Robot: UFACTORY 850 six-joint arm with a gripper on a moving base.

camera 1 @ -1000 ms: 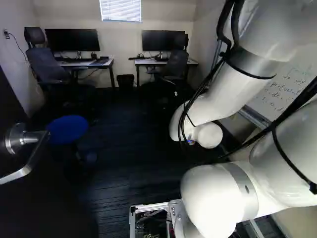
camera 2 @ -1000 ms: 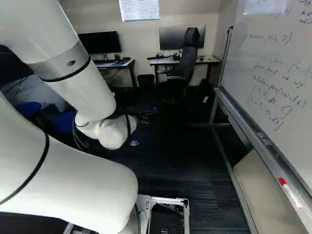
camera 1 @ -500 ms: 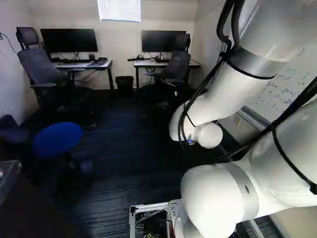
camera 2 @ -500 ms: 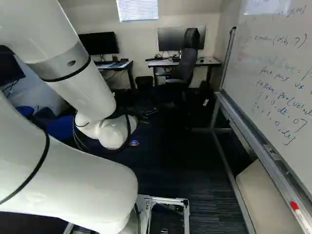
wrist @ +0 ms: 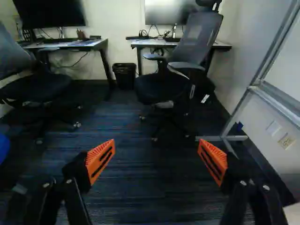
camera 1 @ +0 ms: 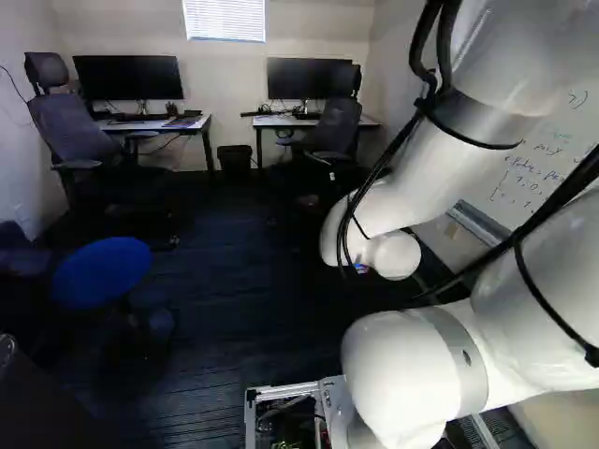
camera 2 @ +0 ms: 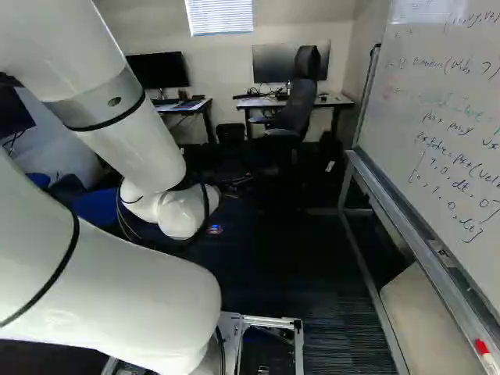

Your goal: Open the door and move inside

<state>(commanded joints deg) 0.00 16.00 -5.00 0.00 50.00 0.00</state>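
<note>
At the lower left corner of the left base view, a dark, cropped surface, judged to be the door (camera 1: 42, 407), stands beside the robot's way in, near a blue stool (camera 1: 103, 271). Its handle cannot be made out. The white arm (camera 1: 412, 178) reaches ahead over the floor (camera 1: 225, 318). The door looks rigid and probably heavy, yet on hinges it should swing under a light, steady push. Should it need more room, its flat face near the free edge, well away from the hinges, is the likely place to press; that smooth face could prove slippery, making the handle the surer hold.

In the right base view, the door cannot be picked out past the arm's bulk. A whiteboard (camera 2: 445, 117) on a metal frame (camera 2: 414, 226) lines the opposite side, a snag should the base veer toward it.

In the wrist view, the gripper (wrist: 156, 157) has its fingers spread wide with nothing pinched between them, facing an office chair (wrist: 199, 40) at a desk (wrist: 140, 43). No door shows there. The opening appears done; driving in is the probable step in hand, with no grasp called for.
</note>
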